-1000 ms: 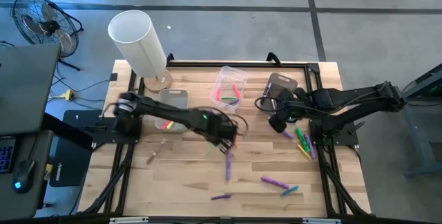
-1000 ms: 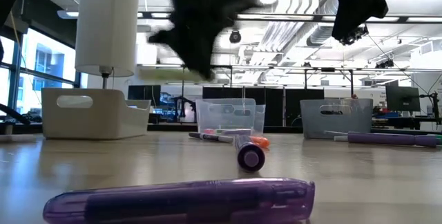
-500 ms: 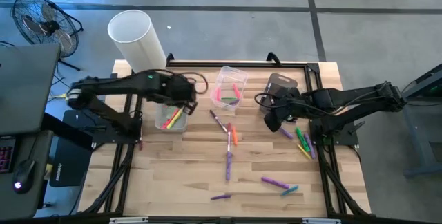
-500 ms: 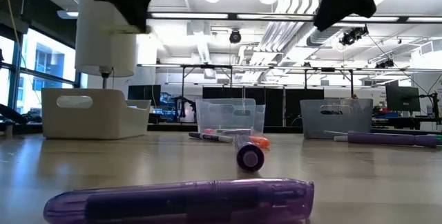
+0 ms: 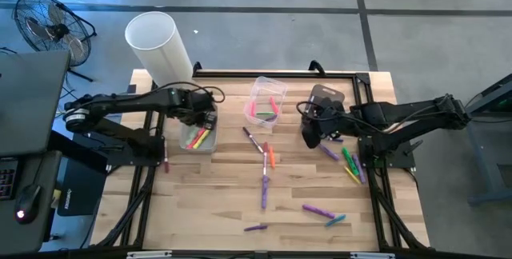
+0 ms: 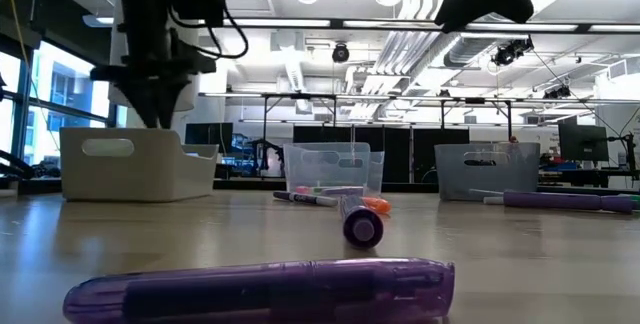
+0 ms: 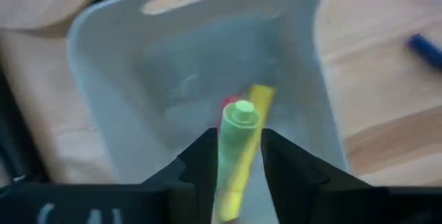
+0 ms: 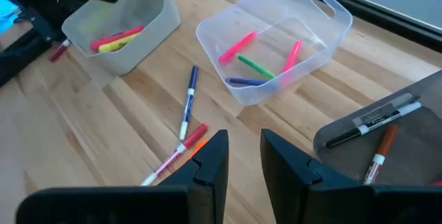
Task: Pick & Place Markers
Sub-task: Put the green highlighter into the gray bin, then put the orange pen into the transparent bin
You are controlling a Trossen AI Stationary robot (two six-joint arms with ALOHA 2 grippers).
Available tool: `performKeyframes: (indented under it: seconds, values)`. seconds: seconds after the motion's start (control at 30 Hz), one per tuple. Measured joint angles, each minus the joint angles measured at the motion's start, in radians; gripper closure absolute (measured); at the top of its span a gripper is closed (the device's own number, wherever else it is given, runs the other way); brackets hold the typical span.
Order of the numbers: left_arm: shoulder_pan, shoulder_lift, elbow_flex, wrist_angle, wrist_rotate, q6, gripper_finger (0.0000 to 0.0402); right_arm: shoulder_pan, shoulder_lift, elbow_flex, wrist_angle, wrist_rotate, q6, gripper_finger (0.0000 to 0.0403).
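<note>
The left claw (image 7: 237, 156) has just let go of a green marker (image 7: 235, 151) directly above the grey bin (image 7: 103, 79), where a yellow marker (image 7: 257, 103) lies below. If it falls tilted, it could strike the rim and roll onto the worktop (image 5: 216, 203). The right claw (image 8: 242, 156) hangs parted and empty, loose markers (image 5: 265, 191) near beneath it.

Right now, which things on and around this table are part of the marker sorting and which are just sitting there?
Part of the job:
- loose markers
- green marker just released by the left gripper
- white bin, clear bin, grey bin
- right gripper, open, empty

Just lying about:
- white cylinder
- fan
</note>
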Motion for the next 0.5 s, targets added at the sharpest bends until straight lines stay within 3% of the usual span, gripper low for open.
performKeyframes:
  seconds: [0.3,0.5]
  values:
    - [-0.003,-0.034,0.021,0.014,0.016,0.166,0.0265,0.0,0.0,0.0,0.002,0.03,0.057,0.0329]
    - [-0.114,-0.105,0.104,0.033,-0.093,0.262,0.0264,0.0,0.0,0.0,0.009,0.032,0.055,0.0329]
